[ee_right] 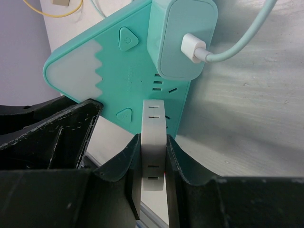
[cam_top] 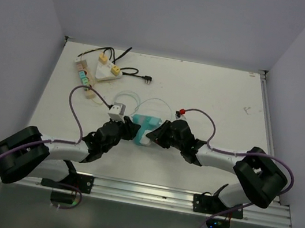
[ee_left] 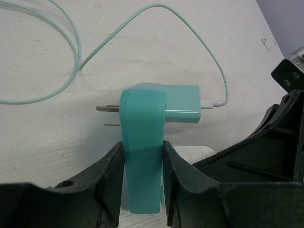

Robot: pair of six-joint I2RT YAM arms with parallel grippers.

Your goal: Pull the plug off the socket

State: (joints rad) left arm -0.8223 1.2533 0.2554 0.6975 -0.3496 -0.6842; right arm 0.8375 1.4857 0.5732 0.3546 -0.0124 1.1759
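Note:
A teal wedge-shaped socket [cam_top: 147, 128] [ee_left: 142, 123] [ee_right: 114, 61] is held off the table between my two arms. My left gripper [cam_top: 132, 131] [ee_left: 142, 145] is shut on its narrow body. A flat white plug [ee_right: 154, 142] [ee_left: 195, 153] sticks out of the socket's face, and my right gripper [cam_top: 158, 136] [ee_right: 153, 138] is shut on it, one finger on each flat side. A teal charger [ee_left: 183, 103] [ee_right: 183, 38] with a pale teal cable [ee_left: 209, 52] is also plugged into the socket. Two metal prongs [ee_left: 107, 109] show on the socket's far side.
At the back left lies a second power strip [cam_top: 98, 71] with yellow plugs and a black cord ending in a plug [cam_top: 147, 79]. The pale cable [cam_top: 143, 101] loops on the table behind the socket. Walls close in on both sides; a metal rail [cam_top: 185, 198] runs along the near edge.

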